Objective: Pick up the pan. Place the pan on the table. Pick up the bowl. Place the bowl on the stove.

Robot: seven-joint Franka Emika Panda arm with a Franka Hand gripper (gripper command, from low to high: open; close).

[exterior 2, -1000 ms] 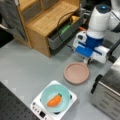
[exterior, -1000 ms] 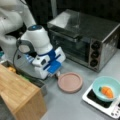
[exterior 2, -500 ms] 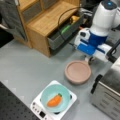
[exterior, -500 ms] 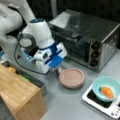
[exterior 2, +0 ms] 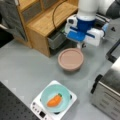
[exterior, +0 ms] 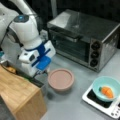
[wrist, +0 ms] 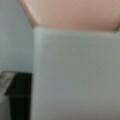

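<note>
Just above the grey surface [exterior: 72, 105], between the toaster oven [exterior: 85, 37] and the wooden counter [exterior: 17, 97], is the dusty-pink pan [exterior: 60, 79], seen in both front views and held by the gripper at the middle of the scene [exterior 2: 70, 59]. At its rim, on the side toward the counter, the gripper [exterior: 42, 72] hangs low beneath the arm's white-and-blue wrist; in a front view it sits right at the pan's far edge [exterior 2: 80, 46]. Its fingers are closed on the pan's rim. The wrist view shows a pink surface across the top, the pan [wrist: 72, 13], above a pale block that fills most of the frame. Well apart from the pan, the turquoise bowl [exterior: 106, 87] already rests on the white stove [exterior: 100, 103], an orange carrot-like piece [exterior: 107, 92] lying inside it; the same pairing appears at a front view's bottom [exterior 2: 55, 98].
</note>
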